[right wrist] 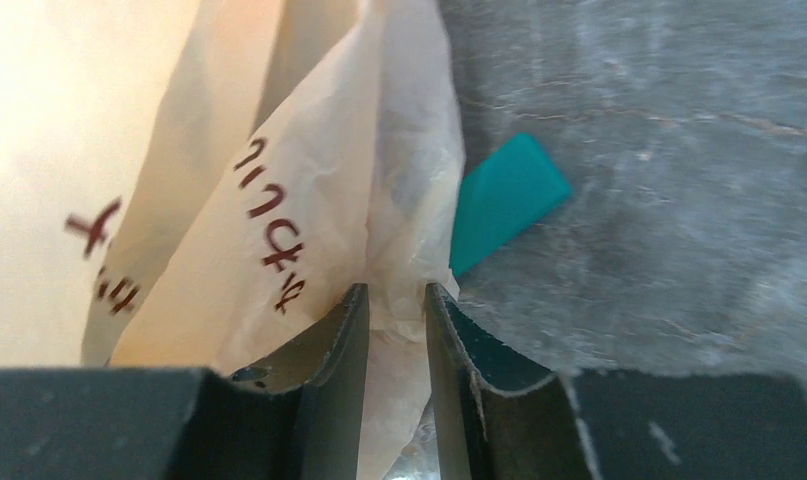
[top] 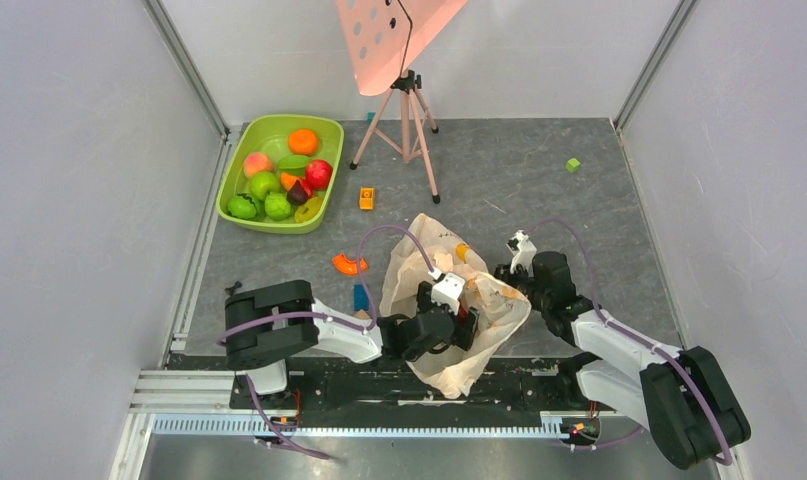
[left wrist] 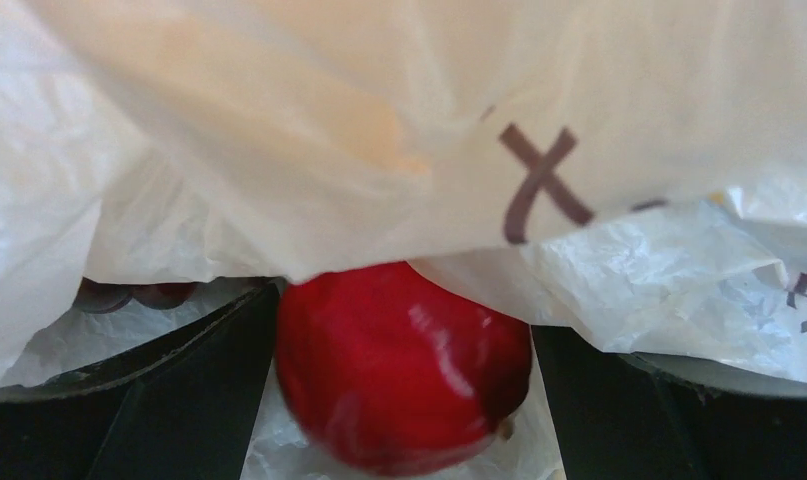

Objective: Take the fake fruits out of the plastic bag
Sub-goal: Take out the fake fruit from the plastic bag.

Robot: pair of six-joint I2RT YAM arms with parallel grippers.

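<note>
The plastic bag (top: 449,300) lies crumpled between the two arms, pale peach with dark printed marks. My left gripper (top: 464,322) reaches into it. In the left wrist view a glossy red apple (left wrist: 404,365) fills the gap between my wide-open black fingers (left wrist: 179,400), under a sheet of bag film (left wrist: 379,140). A dark purple fruit (left wrist: 129,293) peeks out behind the left finger. My right gripper (top: 506,283) is at the bag's right edge. In the right wrist view its jaws (right wrist: 395,292) stand narrow, closing on a fold of the bag (right wrist: 279,200).
A lime-green tub (top: 324,125) at the back left holds several fake fruits. An orange arc piece (top: 348,265), a blue block (top: 361,297), a yellow block (top: 367,198) and a green block (top: 573,165) lie on the grey mat. A tripod (top: 407,120) stands at the back.
</note>
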